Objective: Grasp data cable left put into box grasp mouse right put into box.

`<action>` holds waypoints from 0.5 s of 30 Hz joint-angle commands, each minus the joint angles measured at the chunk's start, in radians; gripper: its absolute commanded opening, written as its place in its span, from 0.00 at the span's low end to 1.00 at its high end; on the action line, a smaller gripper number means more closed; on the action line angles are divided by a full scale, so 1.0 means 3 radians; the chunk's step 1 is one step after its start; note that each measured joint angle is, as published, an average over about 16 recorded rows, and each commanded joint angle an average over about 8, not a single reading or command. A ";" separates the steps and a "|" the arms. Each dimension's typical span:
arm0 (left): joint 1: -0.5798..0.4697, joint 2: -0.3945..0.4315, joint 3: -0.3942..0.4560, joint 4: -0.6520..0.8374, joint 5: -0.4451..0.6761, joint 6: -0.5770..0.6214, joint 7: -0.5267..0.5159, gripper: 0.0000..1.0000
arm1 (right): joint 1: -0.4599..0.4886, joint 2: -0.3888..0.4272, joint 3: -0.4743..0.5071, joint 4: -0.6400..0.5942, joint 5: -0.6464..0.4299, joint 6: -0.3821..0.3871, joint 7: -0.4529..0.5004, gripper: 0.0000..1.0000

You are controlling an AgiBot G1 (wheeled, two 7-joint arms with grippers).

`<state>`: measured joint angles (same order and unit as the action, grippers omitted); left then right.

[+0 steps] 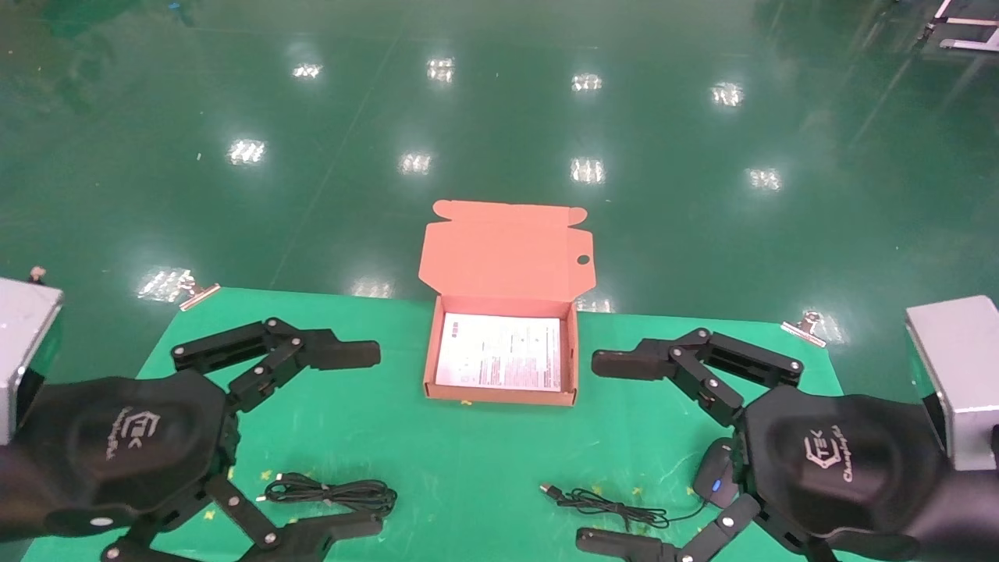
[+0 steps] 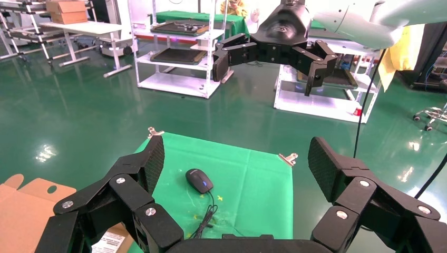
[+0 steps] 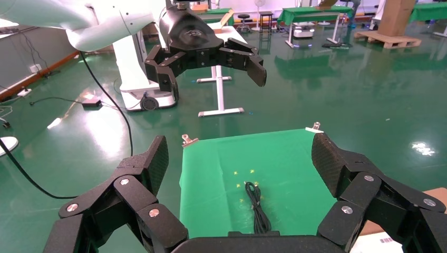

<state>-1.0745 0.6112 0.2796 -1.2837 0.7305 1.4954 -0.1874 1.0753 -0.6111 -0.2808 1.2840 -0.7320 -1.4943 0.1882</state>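
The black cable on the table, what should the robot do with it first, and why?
Probably lower the open left gripper onto the cable and close. The cable lies loose on the green table right under that gripper, the box stands open with only a sheet inside, and neither gripper holds anything.

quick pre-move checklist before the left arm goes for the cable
1. Left gripper open: ok, fingers spread wide, nothing held.
2. Data cable reachable: ok, lying loosely bundled on the green mat, under the left gripper's span.
3. Box ready: ok, lid folded back, only a white printed sheet lying inside.
4. Right gripper out of the way: ok, open, hanging on its own side over the mouse.
5. Mouse cord apart from the data cable: ok, a bare stretch of mat lies between them.
6. Cable plug ends free: ok, not plugged into anything.
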 commanded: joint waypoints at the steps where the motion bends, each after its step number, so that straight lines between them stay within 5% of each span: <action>1: 0.0000 0.0000 0.0000 0.0000 0.0000 0.0000 0.0000 1.00 | 0.0000 0.0000 0.0000 0.0000 0.0000 0.0000 0.0000 1.00; 15: 0.0000 -0.0001 -0.0001 -0.0001 0.0000 0.0001 0.0000 1.00 | 0.0000 0.0000 0.0001 0.0000 0.0001 -0.0001 0.0000 1.00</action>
<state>-1.0744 0.6117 0.2798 -1.2835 0.7300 1.4955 -0.1881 1.0752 -0.6112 -0.2808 1.2839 -0.7319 -1.4944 0.1881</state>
